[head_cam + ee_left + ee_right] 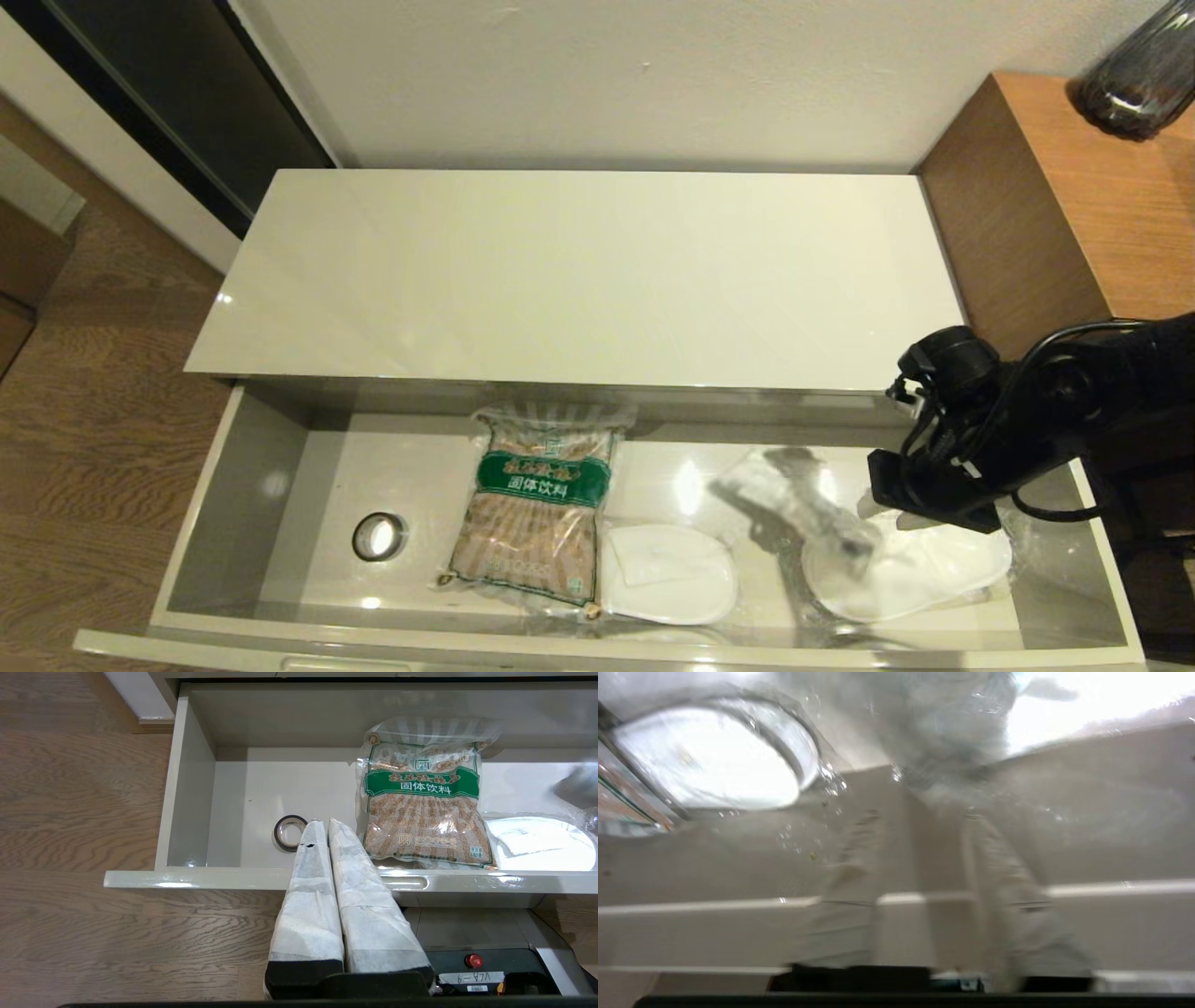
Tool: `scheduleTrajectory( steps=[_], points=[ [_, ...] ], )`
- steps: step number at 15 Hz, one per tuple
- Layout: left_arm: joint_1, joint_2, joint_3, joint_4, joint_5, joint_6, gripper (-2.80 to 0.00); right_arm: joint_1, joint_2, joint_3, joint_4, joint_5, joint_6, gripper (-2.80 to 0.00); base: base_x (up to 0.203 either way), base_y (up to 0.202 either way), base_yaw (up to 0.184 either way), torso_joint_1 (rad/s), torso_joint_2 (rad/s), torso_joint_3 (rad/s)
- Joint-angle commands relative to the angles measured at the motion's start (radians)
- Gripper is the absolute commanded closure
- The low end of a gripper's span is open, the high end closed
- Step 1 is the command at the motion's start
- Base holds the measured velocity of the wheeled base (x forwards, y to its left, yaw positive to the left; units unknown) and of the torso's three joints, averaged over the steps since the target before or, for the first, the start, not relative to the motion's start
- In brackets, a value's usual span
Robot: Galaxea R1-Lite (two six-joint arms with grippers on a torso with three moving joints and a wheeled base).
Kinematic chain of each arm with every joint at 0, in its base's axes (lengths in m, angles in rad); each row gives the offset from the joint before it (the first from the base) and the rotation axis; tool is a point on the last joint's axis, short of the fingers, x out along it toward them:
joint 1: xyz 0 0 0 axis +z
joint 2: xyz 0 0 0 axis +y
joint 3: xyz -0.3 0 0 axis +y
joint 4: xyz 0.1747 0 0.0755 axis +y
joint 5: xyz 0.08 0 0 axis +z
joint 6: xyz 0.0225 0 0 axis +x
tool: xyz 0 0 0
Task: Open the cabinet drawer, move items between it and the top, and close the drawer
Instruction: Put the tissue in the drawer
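Observation:
The cabinet drawer point(233, 485) stands pulled out below the bare cream top point(579, 271). White slippers point(924, 569) sealed in clear plastic lie in its right half, one slipper point(672, 574) nearer the middle. My right gripper point(887, 509) reaches down into the drawer's right end, just above the slippers and the crumpled plastic; in the right wrist view its fingers point(999, 868) stand apart, open, with a slipper point(714, 760) beyond them. My left gripper point(322, 823) is shut and empty, hovering before the drawer front point(187, 878). The tissue pack is out of view.
A brown packet with a green band point(537, 504) lies mid-drawer, and a small black tape roll point(378, 537) sits to its left. A taller orange-brown wooden surface point(1102, 187) with a dark vase point(1144, 79) stands at the right. One recessed handle point(406, 883) shows beside my left fingers.

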Motion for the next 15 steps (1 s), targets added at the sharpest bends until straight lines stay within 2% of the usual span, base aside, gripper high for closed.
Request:
scheduleTrajectory(
  steps=[1, 7, 8, 10, 12, 13, 15],
  points=[
    [0.0, 0.0, 0.002, 0.001, 0.0, 0.0, 0.0, -0.005, 0.016, 0.002, -0.003, 0.001, 0.004, -2.8, 0.0, 0.0, 0.0, 0.0, 0.0, 0.0],
    [0.0, 0.0, 0.0, -0.001, 0.0, 0.0, 0.0, -0.029, -0.066, -0.01, -0.037, 0.02, 0.008, -2.8, 0.0, 0.0, 0.0, 0.0, 0.0, 0.0],
    [0.0, 0.0, 0.0, -0.001, 0.0, 0.0, 0.0, -0.029, -0.119, -0.014, -0.036, 0.024, 0.008, 0.0, 0.0, 0.0, 0.0, 0.0, 0.0, 0.0],
    [0.0, 0.0, 0.0, -0.001, 0.0, 0.0, 0.0, -0.028, -0.213, -0.021, -0.033, 0.022, 0.017, 0.0, 0.0, 0.0, 0.0, 0.0, 0.0, 0.0],
    [0.0, 0.0, 0.0, -0.001, 0.0, 0.0, 0.0, -0.03, -0.309, -0.062, 0.039, 0.003, 0.056, 0.0, 0.0, 0.0, 0.0, 0.0, 0.0, 0.0],
    [0.0, 0.0, 0.0, -0.001, 0.0, 0.0, 0.0, -0.03, -0.387, -0.101, 0.114, -0.011, 0.067, 0.0, 0.0, 0.0, 0.0, 0.0, 0.0, 0.0],
    [0.0, 0.0, 0.0, -0.001, 0.0, 0.0, 0.0, -0.03, -0.557, -0.231, 0.371, -0.043, 0.089, 0.0, 0.0, 0.0, 0.0, 0.0, 0.0, 0.0]
  ],
)
